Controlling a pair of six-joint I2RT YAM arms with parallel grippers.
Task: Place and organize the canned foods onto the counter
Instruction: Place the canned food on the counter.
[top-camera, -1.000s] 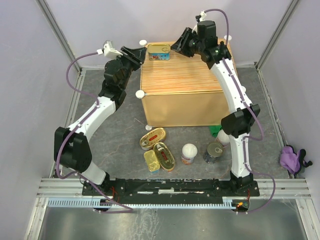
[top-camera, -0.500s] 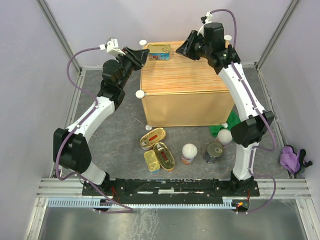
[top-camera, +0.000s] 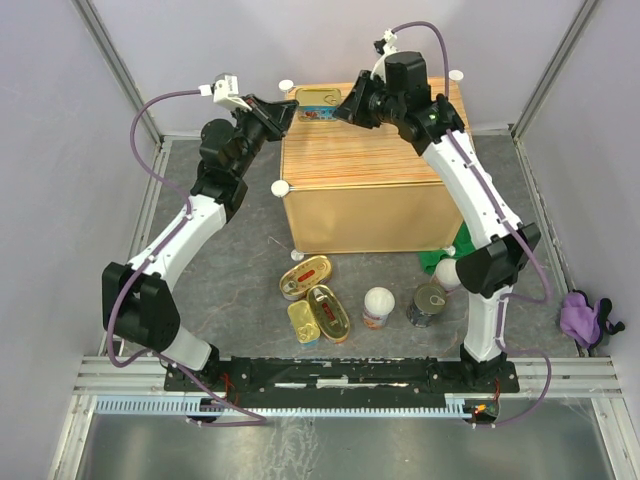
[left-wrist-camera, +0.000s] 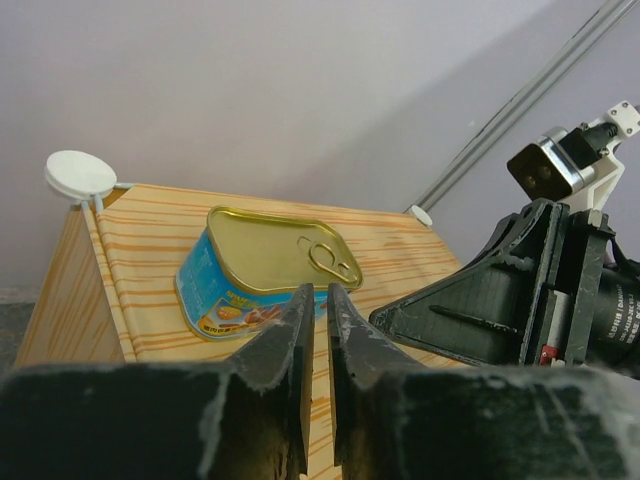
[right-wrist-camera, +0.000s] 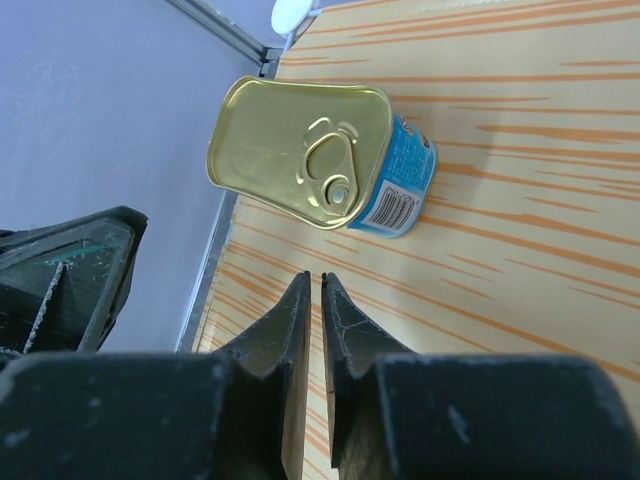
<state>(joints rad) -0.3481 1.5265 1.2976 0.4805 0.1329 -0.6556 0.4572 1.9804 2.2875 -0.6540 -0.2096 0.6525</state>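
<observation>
One rectangular gold-lidded, blue-labelled tin (top-camera: 318, 103) on the back-left corner of the striped light-wood cube counter (top-camera: 370, 160), right?

> yep. Six more on the grey floor (top-camera: 230, 290) in front: two oval gold tins (top-camera: 305, 275) (top-camera: 328, 312), one small rectangular tin (top-camera: 303, 322), two white-lidded cylinders (top-camera: 379, 305) (top-camera: 450, 272), one dark cylinder (top-camera: 429, 303). The left gripper (left-wrist-camera: 320, 295) and right gripper (right-wrist-camera: 312, 280) flank the top tin, jaws pressed together, empty.

Gold-lidded blue tin (left-wrist-camera: 268, 265) lies flat on the counter (top-camera: 360, 160), far-left corner.
</observation>
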